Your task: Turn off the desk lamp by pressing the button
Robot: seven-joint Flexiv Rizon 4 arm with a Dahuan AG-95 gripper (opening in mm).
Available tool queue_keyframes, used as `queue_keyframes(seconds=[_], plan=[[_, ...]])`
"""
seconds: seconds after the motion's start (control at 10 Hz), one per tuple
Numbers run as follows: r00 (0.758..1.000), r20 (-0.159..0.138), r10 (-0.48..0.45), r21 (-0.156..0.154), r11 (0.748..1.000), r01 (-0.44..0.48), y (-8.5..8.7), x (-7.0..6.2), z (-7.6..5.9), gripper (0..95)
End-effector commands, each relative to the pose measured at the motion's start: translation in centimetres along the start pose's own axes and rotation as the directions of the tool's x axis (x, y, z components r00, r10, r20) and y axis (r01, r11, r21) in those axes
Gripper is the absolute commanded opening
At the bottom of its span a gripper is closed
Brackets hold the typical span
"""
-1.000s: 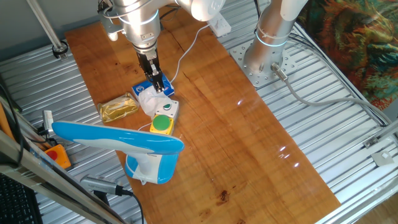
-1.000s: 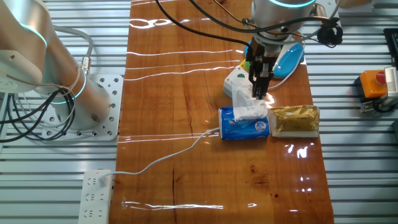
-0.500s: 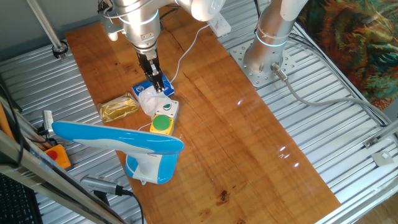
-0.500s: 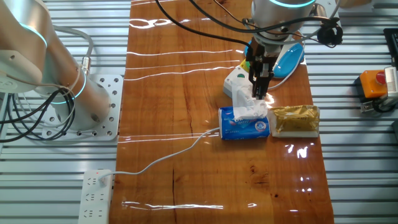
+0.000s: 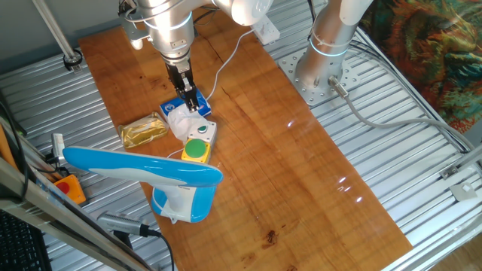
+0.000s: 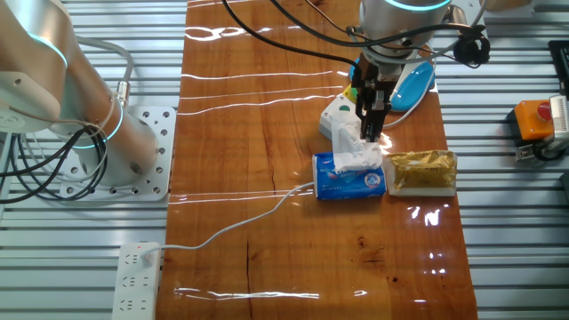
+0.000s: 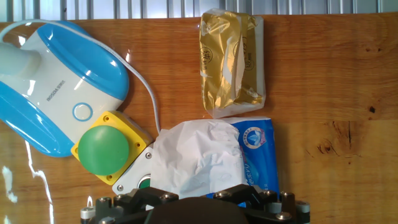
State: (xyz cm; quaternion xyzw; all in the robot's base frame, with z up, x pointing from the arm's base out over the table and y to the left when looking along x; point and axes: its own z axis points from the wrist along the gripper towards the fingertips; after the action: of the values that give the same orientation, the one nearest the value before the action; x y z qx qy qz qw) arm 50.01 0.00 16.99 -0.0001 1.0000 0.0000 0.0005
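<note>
A wooden worktop (image 5: 286,165) carries the desk lamp (image 5: 162,177); its long blue head runs roughly across one fixed view, the round base beneath the right end. The button (image 5: 196,150) (green, yellow surround) tops a white box just beside that base. The pincer (image 5: 190,103) hangs above a blue tissue pack (image 6: 349,176), next to a gold packet (image 6: 422,171); its fingers are apart
</note>
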Motion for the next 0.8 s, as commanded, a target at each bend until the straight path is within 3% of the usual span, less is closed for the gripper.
queue_keyframes(seconds=[0.1, 0.8], plan=[[0.999, 0.031, -0.045, 0.044, 0.998, 0.044, 0.0, 0.01, -0.01, 0.0], [0.999, 0.03, -0.03, 0.044, 0.999, 0.029, 0.0, 0.01, -0.01, 0.0]])
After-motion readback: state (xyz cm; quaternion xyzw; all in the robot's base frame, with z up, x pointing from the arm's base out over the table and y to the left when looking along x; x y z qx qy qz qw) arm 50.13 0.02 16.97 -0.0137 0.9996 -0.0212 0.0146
